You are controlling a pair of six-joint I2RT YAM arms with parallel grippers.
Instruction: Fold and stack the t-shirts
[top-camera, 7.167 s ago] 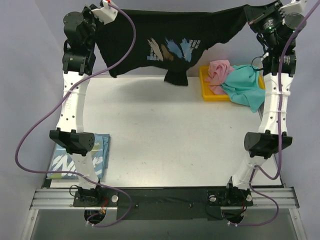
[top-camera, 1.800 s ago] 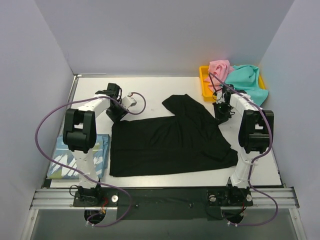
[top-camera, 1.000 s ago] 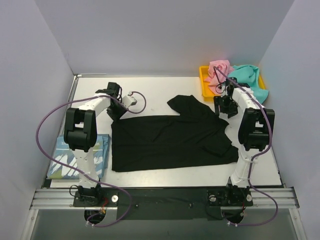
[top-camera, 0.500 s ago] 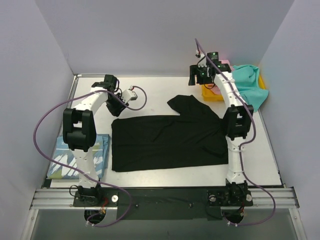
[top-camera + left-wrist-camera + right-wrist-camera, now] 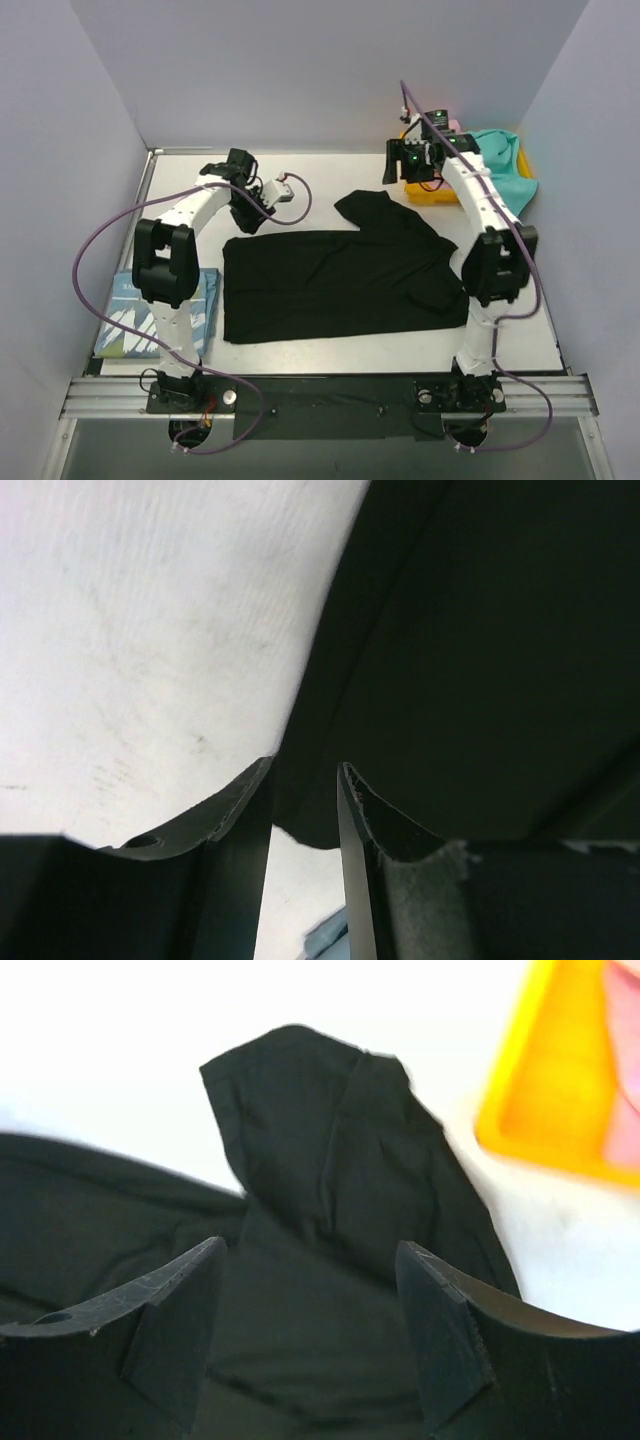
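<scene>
I read the black shirt [image 5: 340,285] flat mid-table, long axis left-to-right, its far sleeve [image 5: 362,205] just below the right gripper [image 5: 310,1248], spread wide and empty; the left gripper [image 5: 305,770], slightly parted, hovers empty over the far-left corner.

Seen past left jaws at btm of frame: two dark fingers [image 5: 235,825], parted by a narrow slot, nothing pinched btwn. Black t-shirt [image 5: 480,650] across right & upper right, lying on white table [image 5: 150,630], cloth edge running diag from top centre down to the slot. Seam line just inside that edge, parallel. Rounded cloth corner showing thru slot, table below it, then small light-blue sliver [image 5: 325,945], too little to ID. Faint grey scuffs on table at left.
</scene>
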